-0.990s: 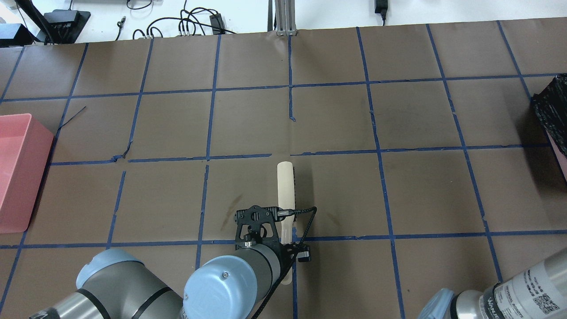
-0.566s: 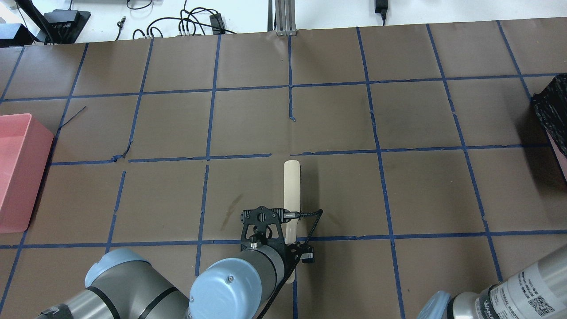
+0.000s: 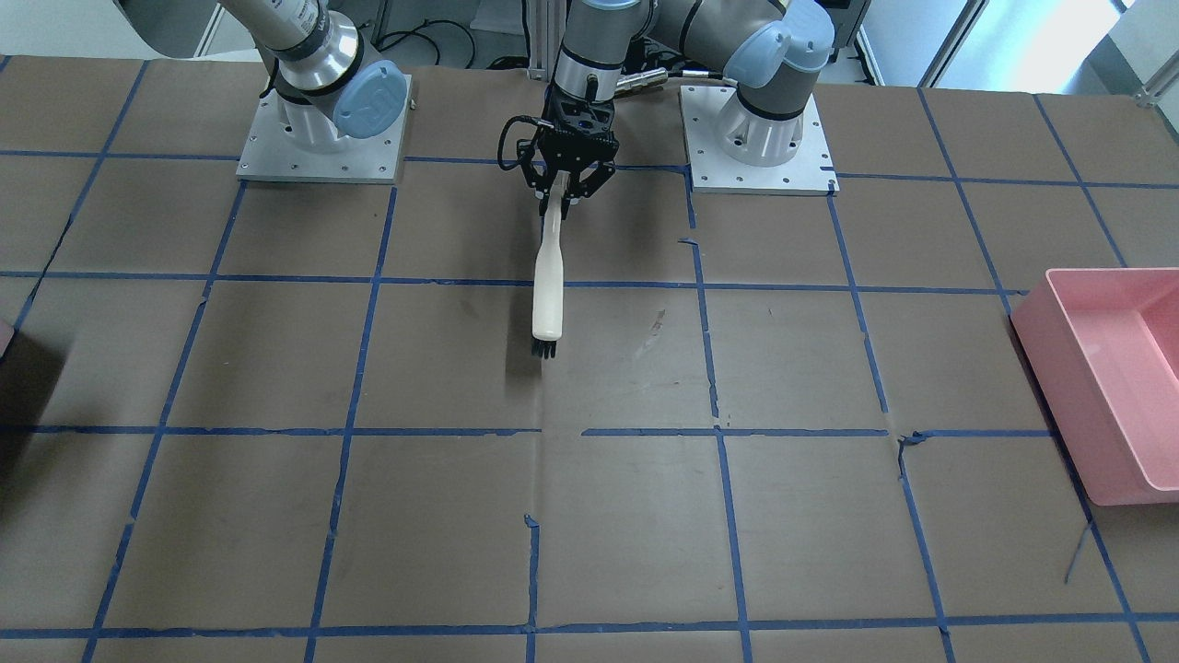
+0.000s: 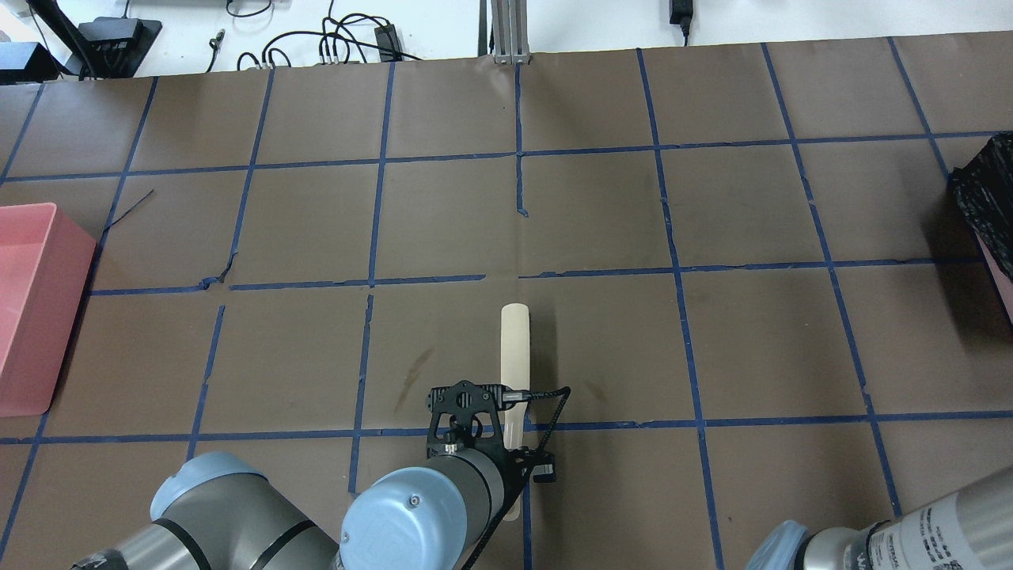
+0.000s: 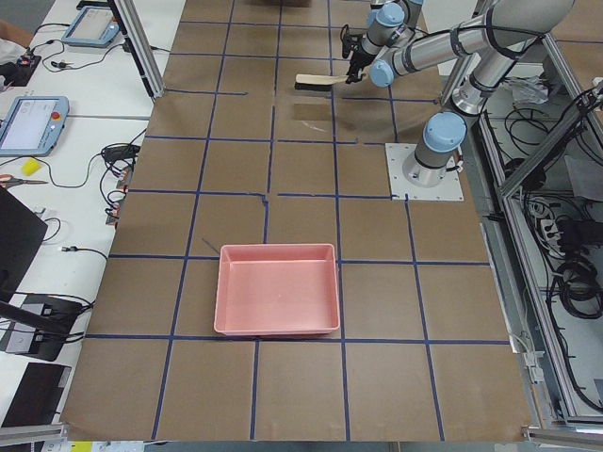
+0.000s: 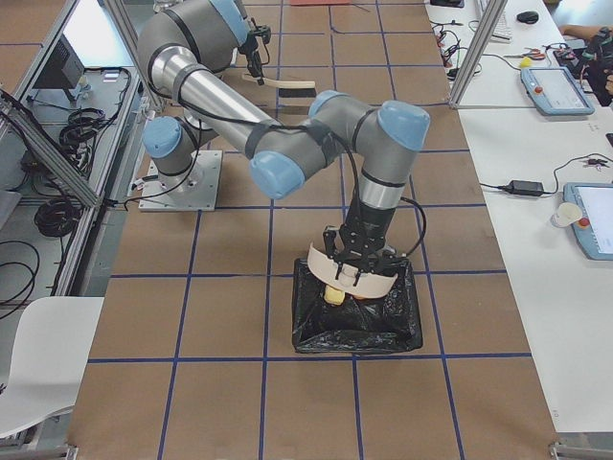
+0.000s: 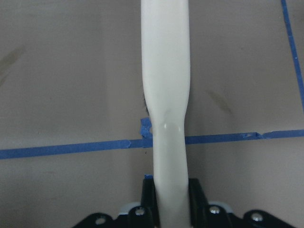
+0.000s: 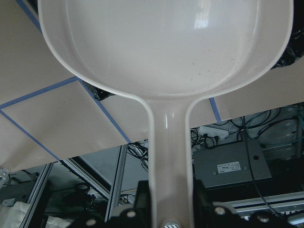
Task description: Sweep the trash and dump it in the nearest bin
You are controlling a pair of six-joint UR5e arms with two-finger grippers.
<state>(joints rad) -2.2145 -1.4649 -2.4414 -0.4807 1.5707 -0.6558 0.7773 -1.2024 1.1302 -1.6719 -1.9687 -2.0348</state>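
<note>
A: What are the jaws doing?

B: The right gripper [image 8: 170, 204] is clenched on the handle of a white dustpan [image 8: 166, 47], one finger [image 8: 142, 202] pressed to each side. The left gripper [image 3: 562, 193] is clamped the same way on the thin end of a cream-handled brush [image 3: 548, 285].

A: Where is the dustpan?

B: Directly over the bin [image 6: 316, 331]. It hangs with its handle uppermost and its scoop low over the bin's opening, just above the black bag [image 6: 397, 331] that lines it.

A: And the trash?

B: The trash [image 6: 332, 295] lies inside the bin, under the scoop. From the right-side camera I can make out a pale yellow lump with an orange-brown bit just beside it. Part of the bin's inside is hidden by the scoop.

A: The brush?

B: Well apart from the bin, near the middle of the table [image 4: 760, 340]. It is held roughly level, clear of the surface, with its black bristles facing down and its shadow lying on the paper apart from it.

A: Anything else?

B: A pink tub [image 3: 1105, 368] stands at the end of the table farthest from the bin. In the overhead view only the bin's bagged corner and a dull pinkish sliver show at the edge.
</note>
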